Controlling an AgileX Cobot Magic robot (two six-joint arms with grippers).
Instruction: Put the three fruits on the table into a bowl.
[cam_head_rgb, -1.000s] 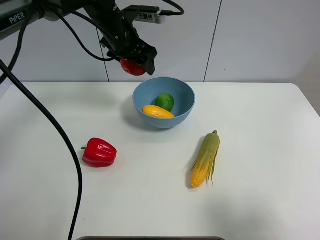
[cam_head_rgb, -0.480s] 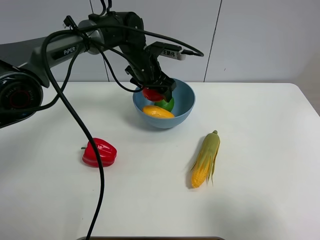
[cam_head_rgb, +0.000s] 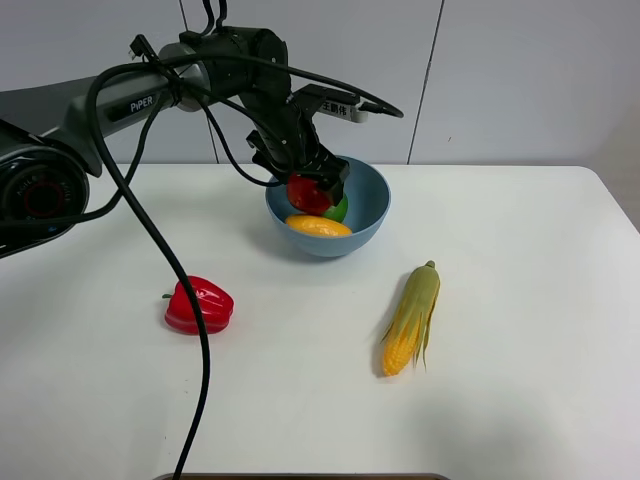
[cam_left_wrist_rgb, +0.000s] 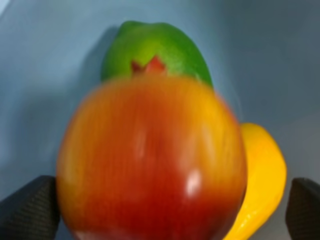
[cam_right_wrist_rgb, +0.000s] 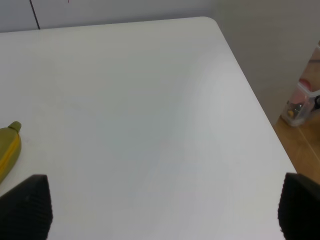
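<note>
Red apple (cam_head_rgb: 308, 193) over lime (cam_head_rgb: 337, 209) and mango (cam_head_rgb: 316, 225) — left jaws spread; right jaws spread.

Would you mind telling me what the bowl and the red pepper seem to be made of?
Bowl: probably plastic, with an even light-blue colour, a smooth matte wall and a thin rim.
Red pepper: likely a plastic replica, with uniform red skin and sharp glossy highlights, though a real one cannot be ruled out.
</note>
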